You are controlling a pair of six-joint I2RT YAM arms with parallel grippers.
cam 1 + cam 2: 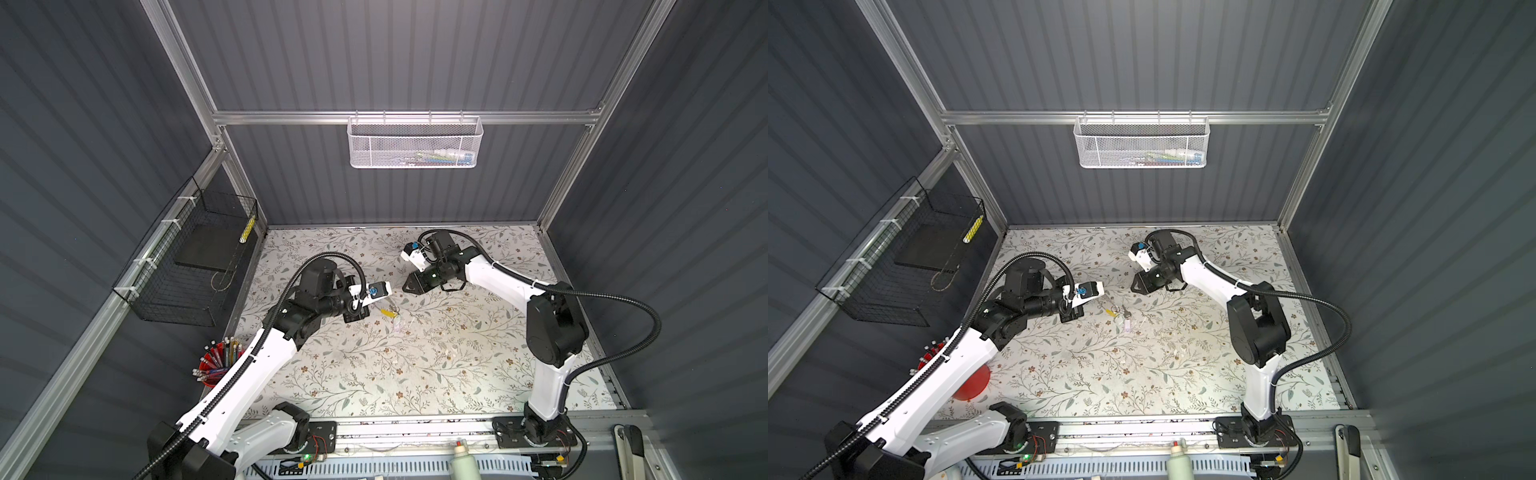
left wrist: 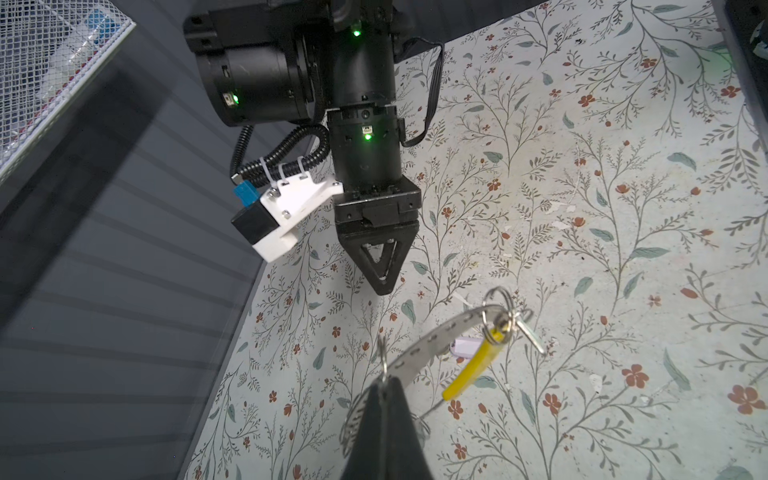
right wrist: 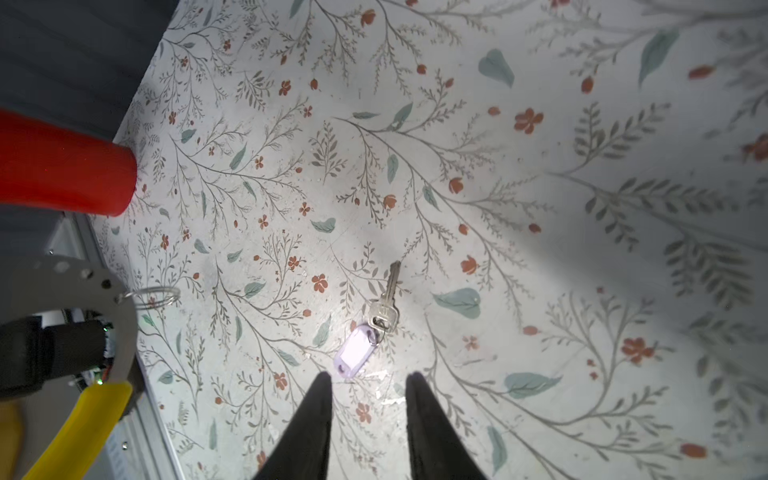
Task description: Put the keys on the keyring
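Left fingers [image 2: 374,436] clamp stiff, thin keyring [image 2: 432,338]; right fingers [image 3: 307,428] apart, empty. Key [image 3: 384,307]: light, flat, slippery; probably pinch lilac tag [image 3: 355,349].

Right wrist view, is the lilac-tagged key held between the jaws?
No, the lilac-tagged key lies on the table, beyond the open jaws.

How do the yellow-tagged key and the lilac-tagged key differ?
The yellow-tagged key hangs from the keyring, which the left gripper holds up, jaws shut; the lilac-tagged key lies loose on the table, before the right gripper, jaws open. Tags differ: yellow against lilac. Both are silvery keys.
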